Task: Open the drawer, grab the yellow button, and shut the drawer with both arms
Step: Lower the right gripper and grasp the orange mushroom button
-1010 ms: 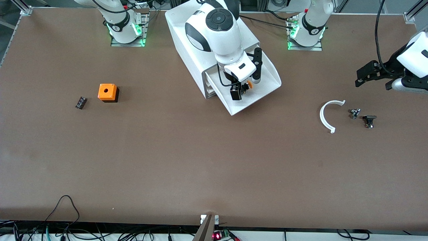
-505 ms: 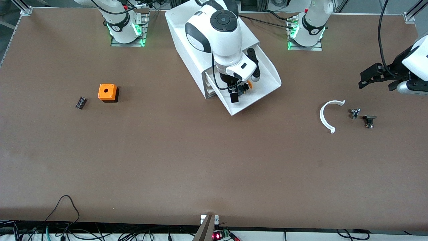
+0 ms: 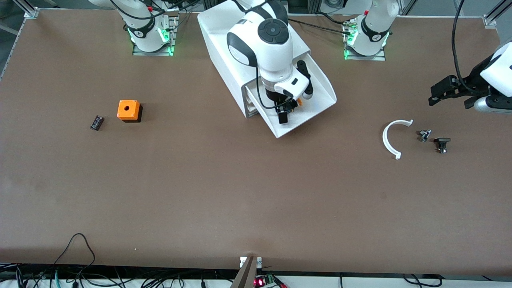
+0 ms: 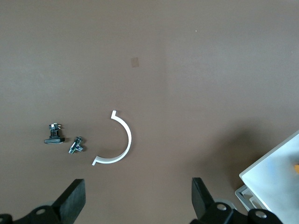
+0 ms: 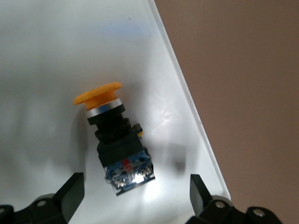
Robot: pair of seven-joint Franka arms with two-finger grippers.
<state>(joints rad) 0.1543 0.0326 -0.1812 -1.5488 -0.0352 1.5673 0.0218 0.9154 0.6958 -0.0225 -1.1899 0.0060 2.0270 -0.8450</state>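
Observation:
The white cabinet [image 3: 224, 36] stands between the arm bases, with its uppermost drawer [image 3: 316, 100] pulled out toward the front camera. The button [image 3: 295, 103] lies on its side in the drawer, orange cap on a black body. My right gripper [image 3: 289, 109] is open and hangs low over it. In the right wrist view the button [image 5: 112, 135] lies on the drawer floor [image 5: 56, 56] between the open fingers of the right gripper [image 5: 135, 186], apart from both. My left gripper [image 3: 434, 94] is open and empty above the table at the left arm's end, as the left wrist view [image 4: 136, 191] also shows.
A white arc [image 3: 394, 138], a small metal part [image 3: 424, 135] and a black part [image 3: 441, 144] lie under the left gripper's side. An orange cube [image 3: 129, 110] with a hole and a small black part [image 3: 96, 122] lie toward the right arm's end.
My right gripper has come lower over the button in the drawer and shifted slightly. My left arm drew a little toward its end of the table, then held still.

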